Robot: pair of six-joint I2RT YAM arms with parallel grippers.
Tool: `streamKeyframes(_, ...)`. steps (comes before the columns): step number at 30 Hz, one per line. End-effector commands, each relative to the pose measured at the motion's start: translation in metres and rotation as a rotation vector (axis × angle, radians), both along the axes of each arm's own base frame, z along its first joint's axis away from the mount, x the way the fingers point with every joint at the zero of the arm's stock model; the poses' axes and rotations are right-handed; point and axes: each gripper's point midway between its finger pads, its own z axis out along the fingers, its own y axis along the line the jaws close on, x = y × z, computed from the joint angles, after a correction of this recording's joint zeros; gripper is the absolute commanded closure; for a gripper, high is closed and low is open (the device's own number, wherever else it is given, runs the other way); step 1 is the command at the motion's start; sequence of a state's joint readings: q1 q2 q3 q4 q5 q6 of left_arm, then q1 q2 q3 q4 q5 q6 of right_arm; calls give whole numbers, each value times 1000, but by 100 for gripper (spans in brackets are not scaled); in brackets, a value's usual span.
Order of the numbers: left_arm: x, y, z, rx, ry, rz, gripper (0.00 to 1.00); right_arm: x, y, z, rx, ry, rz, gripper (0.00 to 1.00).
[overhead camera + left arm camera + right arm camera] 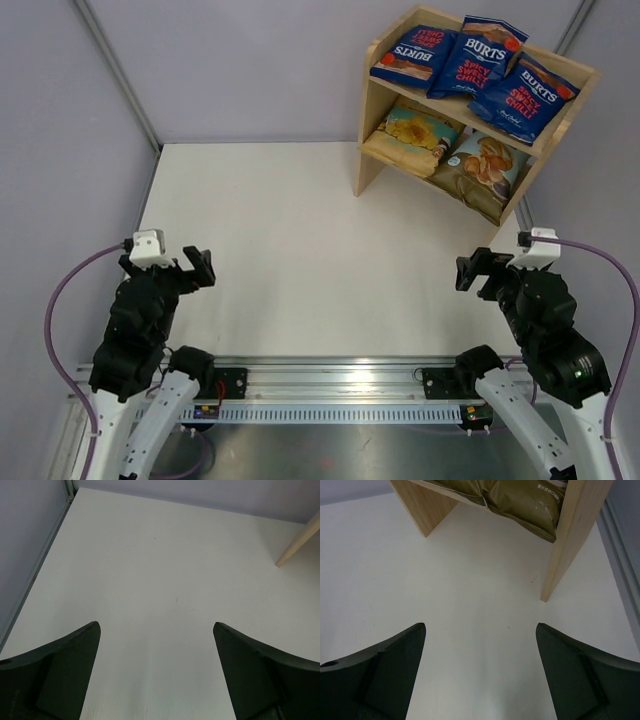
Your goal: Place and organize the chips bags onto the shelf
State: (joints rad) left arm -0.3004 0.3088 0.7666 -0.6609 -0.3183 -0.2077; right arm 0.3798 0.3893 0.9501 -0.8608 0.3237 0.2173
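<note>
The wooden shelf [372,110] stands at the table's far right. Three dark blue Burts bags [478,57] lie on its top tier. On the lower tier lie a tan-yellow bag [415,135] and an olive-brown bag [485,165] with food pictured on it. In the right wrist view the shelf's side panel [570,540] and an olive-tan bag [520,502] on the lower tier show. My left gripper [197,268] is open and empty near the left front of the table; it also shows in the left wrist view [156,630]. My right gripper [475,270] is open and empty in front of the shelf, also in its wrist view [480,630].
A white tabletop [300,250] lies between grey walls with metal corner posts [115,70]. A metal rail [340,385] carrying the arm bases runs along the near edge. One shelf leg [297,545] shows in the left wrist view.
</note>
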Motion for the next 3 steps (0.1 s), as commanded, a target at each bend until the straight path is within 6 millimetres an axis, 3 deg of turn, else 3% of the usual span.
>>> streamKeyframes(1,6,-8,11,-3,-45,-45,1,10,-2,5,6,-18,-41,1)
streamKeyframes(3,7,-8,10,0,-42,-44,1,11,-4,4,3,-14,-50,0)
